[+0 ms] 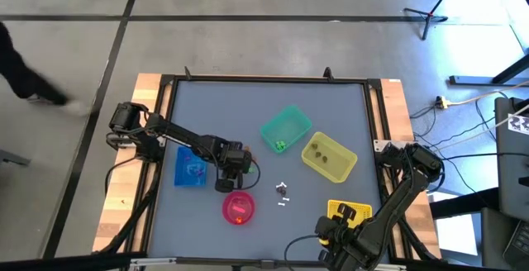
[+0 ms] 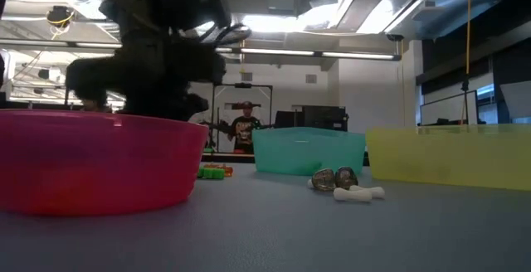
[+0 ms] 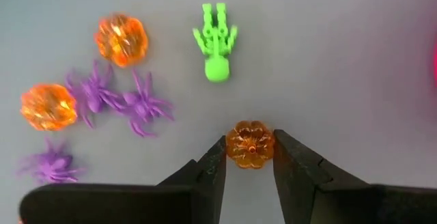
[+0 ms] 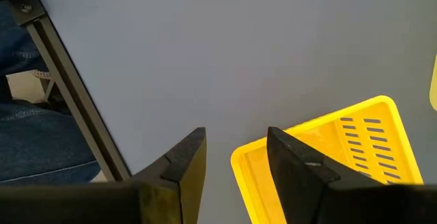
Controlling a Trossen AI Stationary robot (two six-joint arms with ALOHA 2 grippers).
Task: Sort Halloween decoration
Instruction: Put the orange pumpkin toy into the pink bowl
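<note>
My left gripper (image 3: pixel 250 157) has its fingers pinched on an orange pumpkin (image 3: pixel 250 144), above the table (image 1: pixel 331 110) just beyond the pink bowl (image 1: pixel 238 207). In my wrist camera, a green skeleton (image 3: pixel 216 44) lies at twelve o'clock from it, purple spiders (image 3: pixel 140 103) and two more pumpkins (image 3: pixel 121 39) around ten. My right gripper (image 4: pixel 235 152) hangs parted, empty, beside the yellow bin (image 4: pixel 355 142).

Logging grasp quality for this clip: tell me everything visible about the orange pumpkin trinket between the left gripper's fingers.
The small translucent orange plastic pumpkin is round and ribbed into lobes, with a darker dot at its centre facing the wrist camera. It sits between the left gripper, both dark fingers pressing its sides. The grey table lies behind it; whether it is lifted cannot be told. It touches no other trinket: the green skeleton and purple spiders lie apart.
</note>
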